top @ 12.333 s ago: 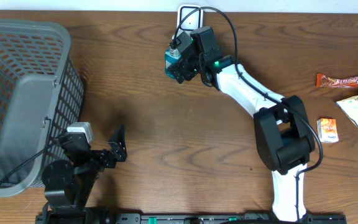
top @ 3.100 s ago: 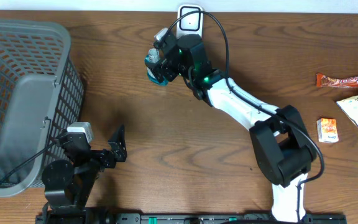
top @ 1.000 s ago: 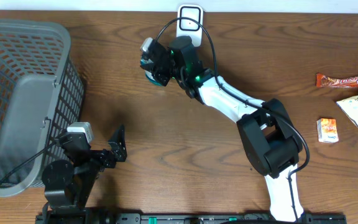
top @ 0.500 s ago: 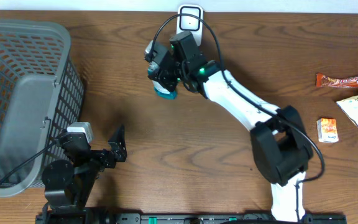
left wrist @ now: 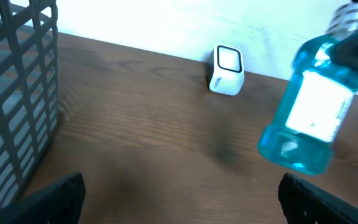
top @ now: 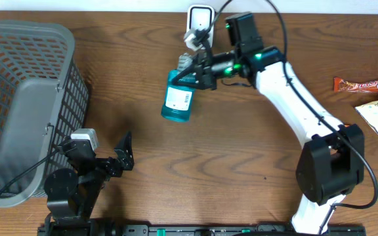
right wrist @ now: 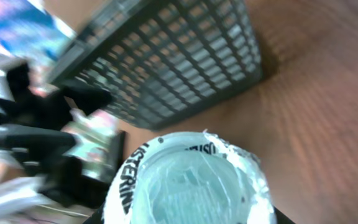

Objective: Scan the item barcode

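Two grippers: one busy, one idle.
Right gripper (top: 199, 69): clamped on the neck of a blue bottle (top: 178, 98), near the scanner (top: 201, 19).
Left gripper (top: 127, 152): spread wide, holding nothing.

Basket (top: 25, 98) is sitting on the table (top: 241, 164), left side. Scanner (top: 200, 19) is standing at the far edge, centre. Bottle (top: 178, 98) is hanging above the table in the right gripper (top: 193, 69), front-left of the scanner. Snack packs (top: 373, 98) are lying far right.
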Motion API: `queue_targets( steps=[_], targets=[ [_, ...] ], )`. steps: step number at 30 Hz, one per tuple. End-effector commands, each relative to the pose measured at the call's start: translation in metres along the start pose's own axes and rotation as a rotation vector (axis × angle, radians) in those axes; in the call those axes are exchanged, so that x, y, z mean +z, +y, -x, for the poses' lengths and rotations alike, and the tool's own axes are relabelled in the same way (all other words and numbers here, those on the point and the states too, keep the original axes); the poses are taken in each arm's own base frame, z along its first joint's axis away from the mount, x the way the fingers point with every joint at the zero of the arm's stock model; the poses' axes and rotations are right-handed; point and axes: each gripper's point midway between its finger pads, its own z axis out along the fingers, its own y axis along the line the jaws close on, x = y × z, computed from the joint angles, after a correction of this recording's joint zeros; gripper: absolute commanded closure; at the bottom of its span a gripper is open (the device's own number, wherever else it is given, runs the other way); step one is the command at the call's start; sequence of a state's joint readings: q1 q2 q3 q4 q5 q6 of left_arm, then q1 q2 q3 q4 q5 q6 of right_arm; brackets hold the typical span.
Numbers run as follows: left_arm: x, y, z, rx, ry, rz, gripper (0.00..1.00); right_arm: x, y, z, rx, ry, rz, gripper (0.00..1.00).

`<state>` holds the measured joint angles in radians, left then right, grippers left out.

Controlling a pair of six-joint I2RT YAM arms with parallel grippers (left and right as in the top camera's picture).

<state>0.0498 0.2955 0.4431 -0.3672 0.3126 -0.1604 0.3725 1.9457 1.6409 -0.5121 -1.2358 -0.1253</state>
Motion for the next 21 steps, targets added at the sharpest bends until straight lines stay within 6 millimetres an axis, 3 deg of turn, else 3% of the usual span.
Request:
queue_targets(
  steps=[1, 5, 8, 11, 13, 18, 21],
  targets=[
    [0.000, -0.002, 0.000, -0.001, 0.000, -0.012, 0.01, -0.014, 0.039, 0.016, 0.067, -0.034, 0.175, 0.99],
    [0.000, -0.002, 0.000, -0.001, 0.000, -0.012, 0.01, -0.013, 0.026, 0.015, 0.029, -0.034, 0.097, 0.99],
    [0.000, -0.002, 0.000, -0.001, 0.000, -0.012, 0.01, -0.011, -0.013, 0.011, -0.013, -0.010, -0.133, 0.99],
    [0.000, -0.002, 0.000, -0.001, 0.000, -0.012, 0.01, -0.021, -0.062, 0.005, -0.016, 0.031, -0.449, 0.99],
    [0.000, -0.002, 0.000, -0.001, 0.000, -0.012, 0.01, -0.030, -0.084, 0.003, -0.020, 0.049, -0.608, 0.99],
    [0.000, -0.002, 0.000, -0.001, 0.000, -0.012, 0.01, -0.053, -0.118, 0.006, -0.062, 0.077, -0.923, 0.99],
    [0.000, -0.002, 0.000, -0.001, 0.000, -0.012, 0.01, -0.062, -0.127, 0.014, -0.148, 0.099, -1.068, 0.99]
  ],
)
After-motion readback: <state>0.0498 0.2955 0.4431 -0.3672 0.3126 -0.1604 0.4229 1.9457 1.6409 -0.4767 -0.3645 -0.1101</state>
